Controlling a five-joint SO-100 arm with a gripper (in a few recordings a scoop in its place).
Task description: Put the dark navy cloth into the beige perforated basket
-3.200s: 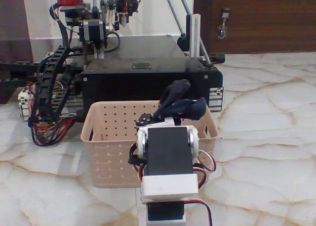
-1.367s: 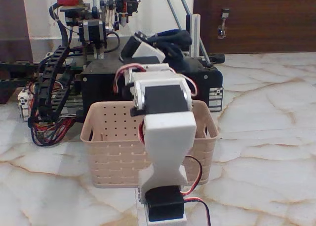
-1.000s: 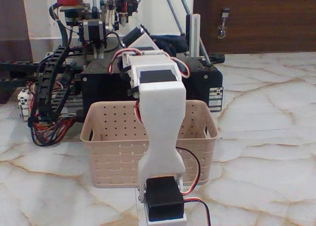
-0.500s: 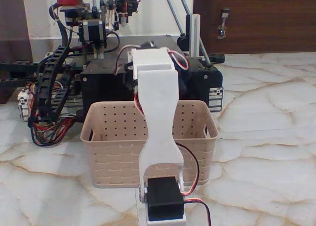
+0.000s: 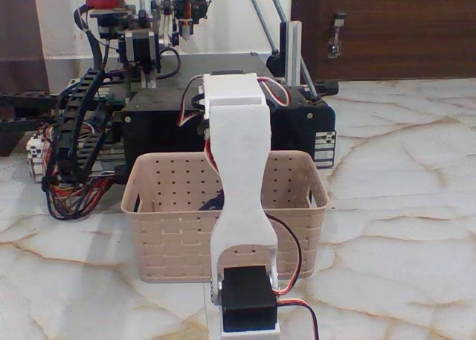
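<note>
The beige perforated basket [image 5: 167,232] stands on the marble floor in the middle of the fixed view. My arm's white upper link [image 5: 239,169] rises straight in front of it and bends over its rim. The gripper is down behind that link, inside the basket, and I cannot see its fingers. A dark sliver [image 5: 213,204] shows inside the basket just left of the link. I cannot tell whether it is the dark navy cloth or part of the gripper. The rest of the cloth is hidden.
A big black machine box [image 5: 163,128] stands right behind the basket, with a cable chain and red wires [image 5: 71,154] at its left. My arm's base servo [image 5: 249,299] sits at the bottom edge. Open marble floor [image 5: 401,206] lies to the right.
The arm carried the cloth up from in front of the basket, over the rim and down inside. The cloth and gripper have dropped out of sight behind the white link.
</note>
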